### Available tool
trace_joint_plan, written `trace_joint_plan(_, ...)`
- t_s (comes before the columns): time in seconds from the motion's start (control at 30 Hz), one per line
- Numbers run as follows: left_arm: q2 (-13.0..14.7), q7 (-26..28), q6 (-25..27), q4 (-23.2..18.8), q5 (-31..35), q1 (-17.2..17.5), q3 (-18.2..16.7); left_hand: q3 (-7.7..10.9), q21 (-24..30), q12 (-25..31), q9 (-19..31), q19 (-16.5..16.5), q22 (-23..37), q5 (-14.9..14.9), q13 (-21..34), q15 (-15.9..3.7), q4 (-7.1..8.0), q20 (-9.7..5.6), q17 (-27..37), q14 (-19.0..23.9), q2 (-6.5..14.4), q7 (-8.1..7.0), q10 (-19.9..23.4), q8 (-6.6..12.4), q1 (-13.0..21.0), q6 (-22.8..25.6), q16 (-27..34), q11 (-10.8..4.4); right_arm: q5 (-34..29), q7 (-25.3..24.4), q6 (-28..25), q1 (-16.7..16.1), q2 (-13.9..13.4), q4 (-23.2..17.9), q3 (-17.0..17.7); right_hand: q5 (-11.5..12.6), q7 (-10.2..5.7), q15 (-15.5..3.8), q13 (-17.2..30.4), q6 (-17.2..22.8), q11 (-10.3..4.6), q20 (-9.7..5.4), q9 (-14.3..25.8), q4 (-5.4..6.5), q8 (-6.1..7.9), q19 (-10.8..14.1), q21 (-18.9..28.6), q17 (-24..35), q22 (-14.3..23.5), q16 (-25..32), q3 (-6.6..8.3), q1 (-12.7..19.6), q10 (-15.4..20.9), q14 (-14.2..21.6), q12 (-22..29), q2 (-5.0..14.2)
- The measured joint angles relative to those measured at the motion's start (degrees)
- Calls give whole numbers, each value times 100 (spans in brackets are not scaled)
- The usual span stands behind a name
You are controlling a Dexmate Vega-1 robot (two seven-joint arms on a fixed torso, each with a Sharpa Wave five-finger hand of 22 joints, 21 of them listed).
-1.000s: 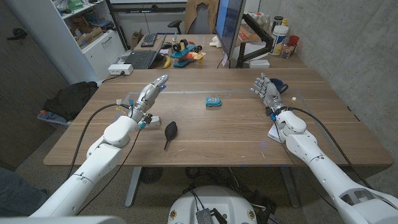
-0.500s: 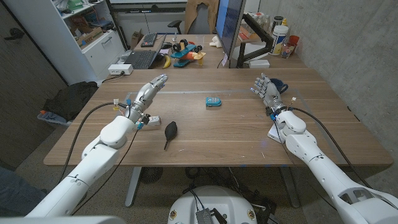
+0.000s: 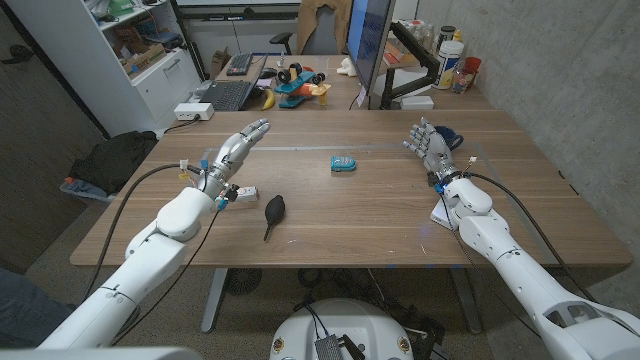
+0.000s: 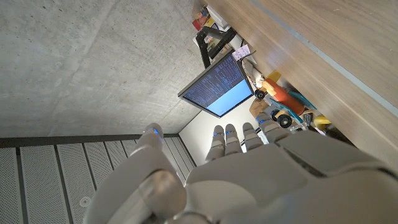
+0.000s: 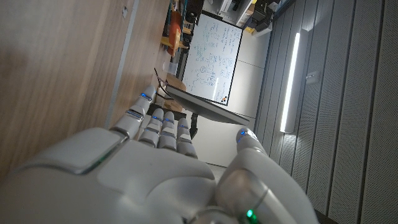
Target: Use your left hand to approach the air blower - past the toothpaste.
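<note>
From the head camera I can't read the small teal object (image 3: 343, 165) lying well out past my left hand (image 3: 232, 155) toward the middle of the desk (image 3: 380, 220); it is too small to tell what it is. A little white item (image 3: 240, 194) sits just beside my left wrist, partly tucked under the forearm, so I can't make it out either. Behind my right hand (image 3: 428, 146) a dark blue thing (image 3: 450, 137) is mostly hidden by the fingers.

The air blower (image 3: 272, 213) shows plainly from the head camera: a black bulb with its thin nozzle pointing back toward me, lying on the desk near my left forearm, to the inner side of the wrist and behind the fingertips, not touching the hand.

The left wrist camera shows my left hand (image 4: 249, 174) from the palm side, fingers straight and close together, thumb apart, with a lit monitor (image 4: 222, 84) and coloured clutter (image 4: 283, 102) on the far desk beyond the fingertips; the blower is outside that picture. The right wrist camera gives the palm side of my right hand (image 5: 161, 162), fingers extended side by side along the wood, thumb off to one side.

Both hands hold nothing. My left hand is stretched out above the desk with its fingers angled up and away; the right is held out level, fingers loosely spread.
</note>
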Motion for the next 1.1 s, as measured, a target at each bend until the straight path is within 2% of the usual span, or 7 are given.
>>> trace_joint_plan(0.77, 222, 114, -59, -325, 356, 259, -83, 24, 22, 0, 0, 12, 0, -42, 0, -61, -70, 12, 0, 61, 7, -1, 30, 22, 98, 144, -1, -31, 11, -62, 38, -82, -9, -92, 59, 0, -20, 31, 0, 20, -1, 0, 0, -1, 0, 0, -44, -54, 0, 0, 2, 0, -1, 31, 0, 0)
trace_joint_plan(1.1, 346, 147, 66, -505, 541, 382, -144, 47, 22, 0, 0, 12, 0, -42, 0, -61, -95, 11, 0, 60, 30, 0, 81, 22, 121, 143, -1, -41, 32, -80, 80, -82, -3, -74, 79, 0, -20, 10, 1, 20, -21, 0, 0, -1, 0, 0, -82, -80, 0, 0, 2, -46, 42, 52, 0, 46)
